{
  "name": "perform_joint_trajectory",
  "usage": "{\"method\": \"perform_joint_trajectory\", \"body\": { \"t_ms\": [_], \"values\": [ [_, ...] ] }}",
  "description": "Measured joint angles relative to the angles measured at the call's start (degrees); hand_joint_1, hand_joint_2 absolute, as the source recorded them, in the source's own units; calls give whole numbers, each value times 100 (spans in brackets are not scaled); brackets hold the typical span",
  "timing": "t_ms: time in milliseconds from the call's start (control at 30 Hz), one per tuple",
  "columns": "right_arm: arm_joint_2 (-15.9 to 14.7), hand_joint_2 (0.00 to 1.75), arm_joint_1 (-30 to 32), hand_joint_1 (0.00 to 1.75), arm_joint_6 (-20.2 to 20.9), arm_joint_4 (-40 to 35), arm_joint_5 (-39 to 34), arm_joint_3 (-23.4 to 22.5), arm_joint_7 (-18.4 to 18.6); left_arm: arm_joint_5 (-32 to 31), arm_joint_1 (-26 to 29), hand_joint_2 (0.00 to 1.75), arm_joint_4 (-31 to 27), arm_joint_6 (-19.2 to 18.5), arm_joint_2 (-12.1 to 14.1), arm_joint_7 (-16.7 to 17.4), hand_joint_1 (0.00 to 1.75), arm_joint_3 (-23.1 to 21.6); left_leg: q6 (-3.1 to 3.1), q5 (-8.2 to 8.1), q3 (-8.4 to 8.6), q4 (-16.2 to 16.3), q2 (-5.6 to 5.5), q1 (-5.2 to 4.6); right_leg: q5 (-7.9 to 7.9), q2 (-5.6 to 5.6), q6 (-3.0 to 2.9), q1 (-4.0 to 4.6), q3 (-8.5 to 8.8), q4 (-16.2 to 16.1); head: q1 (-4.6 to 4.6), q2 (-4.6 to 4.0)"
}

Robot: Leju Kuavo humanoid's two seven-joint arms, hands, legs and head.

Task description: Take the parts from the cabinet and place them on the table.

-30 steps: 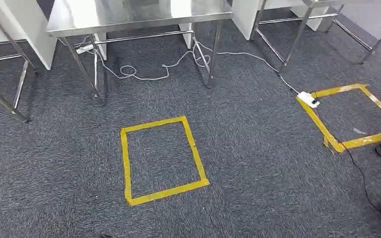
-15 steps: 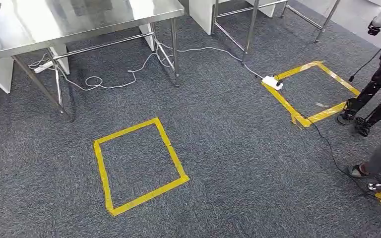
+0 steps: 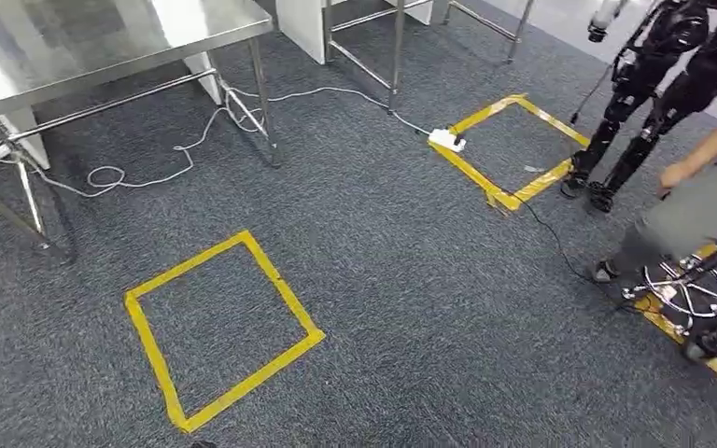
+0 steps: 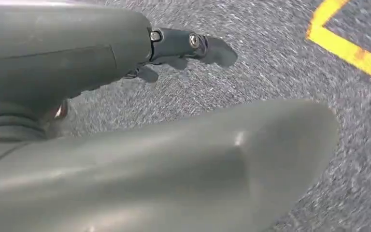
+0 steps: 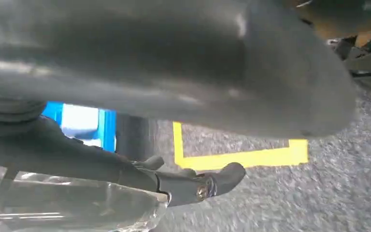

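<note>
Left hand (image 4: 183, 154) hangs over the carpet (image 3: 411, 280), fingers apart and holding nothing. Right hand (image 5: 174, 72) has its dark fingers against a clear glossy thing (image 5: 77, 208); I can't tell whether it's gripped, or whether it's one of the parts. You're on the walking leg, so steady the body and keep turning right, away from the steel table (image 3: 103, 37) at far left before reaching. Keep away from the person (image 3: 700, 210) and the other robot (image 3: 653, 84) on the right, and step over the white cable (image 3: 140, 173). Count: two full yellow taped squares, near (image 3: 224, 331) and far right (image 3: 513, 149), one power strip (image 3: 446, 141), one stool (image 3: 686, 289).
</note>
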Motion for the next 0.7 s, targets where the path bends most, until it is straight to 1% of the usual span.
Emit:
{"method": "perform_joint_trajectory", "body": {
  "t_ms": [33,67,100,133,167,200,233,267,300,333,367,400,433,467,500,533,567,600,633,667,700],
  "values": [
    [-4,0,18,0,0,0,0,0,0,0,-4,0,0,0,-7,0,0,-2,-8,-4,1,1,78,6,105,-19,76,-25,137,-216,-2,0],
    [-11,0,27,0,0,0,2,0,0,0,-5,0,0,0,-13,0,0,-2,-25,-9,9,1,155,12,284,-72,158,-53,414,-683,13,0],
    [-22,0,24,0,0,0,2,0,0,0,-6,0,0,0,-24,0,0,-2,-56,-18,23,4,223,20,463,-186,220,-79,743,-1248,4,0],
    [-22,0,12,0,0,-2,2,0,0,0,-15,0,-2,-2,-22,0,0,-2,-102,-34,54,19,279,-10,579,-502,249,-99,1046,-1744,13,0],
    [-7,0,-21,0,0,-2,2,0,-2,0,-11,0,-4,0,-17,0,0,-2,-163,-76,56,36,341,-51,590,-689,198,-44,1112,-1858,42,0],
    [-13,0,-26,0,0,-2,0,0,-4,0,-14,0,-2,0,-17,0,0,-2,-202,-82,78,31,405,-53,618,-563,120,-14,1088,-1858,3,0],
    [-13,0,-14,0,-9,-2,-17,0,-11,0,-33,0,-2,2,-17,-2,0,-2,-230,-90,101,33,463,-49,616,-507,79,-11,1058,-1840,-30,0],
    [-17,0,-4,0,-20,-2,-50,0,-20,2,-44,0,-2,2,-22,-4,0,-2,-255,-100,129,22,525,-30,605,-439,55,6,1003,-1831,-22,0],
    [-24,0,2,0,-26,-2,-74,-4,-20,0,-52,0,-2,2,-28,-9,0,-4,-297,-117,142,24,593,-12,616,-352,0,0,1004,-1842,-24,0],
    [-28,0,4,0,-28,-2,-87,-7,-20,-7,-58,0,-2,-2,-31,-13,0,-4,-360,-214,118,121,315,49,648,-266,-59,-111,1059,-1859,-48,0],
    [-33,0,6,0,-28,-2,-87,-9,-20,-7,-56,0,-2,-2,-31,-22,0,-4,-355,-430,22,350,-12,63,680,-219,-118,-87,1039,-1852,-68,0],
    [-37,0,-5,0,-30,-2,-85,-9,-22,-7,-46,0,-2,-2,-31,-24,0,-4,-343,-713,-163,776,-188,60,702,-151,-185,-57,1017,-1852,-77,0],
    [-31,0,-16,0,-28,-2,-85,-9,-22,-7,-29,0,0,-2,-28,-28,0,-2,-343,-935,-372,1234,-264,60,709,-73,-200,-28,996,-1851,-81,0],
    [-24,0,-15,0,-28,-2,-83,-9,-22,-9,-17,0,0,-2,-28,-35,0,-2,-340,-1072,-557,1617,-295,61,720,19,-215,1,980,-1847,-81,0],
    [-24,0,-9,0,-28,-2,-76,-9,-22,-26,-10,0,4,-6,-31,-37,0,-4,-335,-1071,-661,1805,-303,61,721,109,-215,22,978,-1845,-81,0],
    [-28,0,6,0,-31,-2,-66,-9,-20,-46,-8,0,7,-7,-33,-37,0,-4,-322,-915,-628,1692,-303,62,721,208,-215,32,983,-1840,-79,0],
    [-31,0,13,0,-31,-2,-63,-11,-20,-55,-10,0,9,-7,-33,-39,0,-4,-304,-659,-482,1357,-313,62,722,295,-213,33,986,-1826,-76,0],
    [-31,0,10,0,-31,-2,-50,-11,-20,-59,-11,0,9,-7,-33,-39,0,-4,-281,-387,-272,892,-358,64,721,381,-212,33,987,-1805,-81,0],
    [-28,0,4,0,-24,-2,-48,-11,-20,-59,-11,0,9,-4,-31,-37,0,-4,-255,-162,-64,435,-545,69,720,458,-209,32,981,-1785,-83,0],
    [-13,0,-2,0,-2,-2,-28,-11,-20,-59,-14,0,11,9,-26,-26,0,-4,-215,-241,6,283,-871,85,724,515,-195,38,962,-1771,-74,0],
    [-9,0,-29,0,-2,-2,-6,-11,-20,-63,-13,0,11,24,-26,-17,0,-4,-220,-220,-10,224,-849,71,729,575,-152,73,915,-1742,-68,0]
  ]
}}
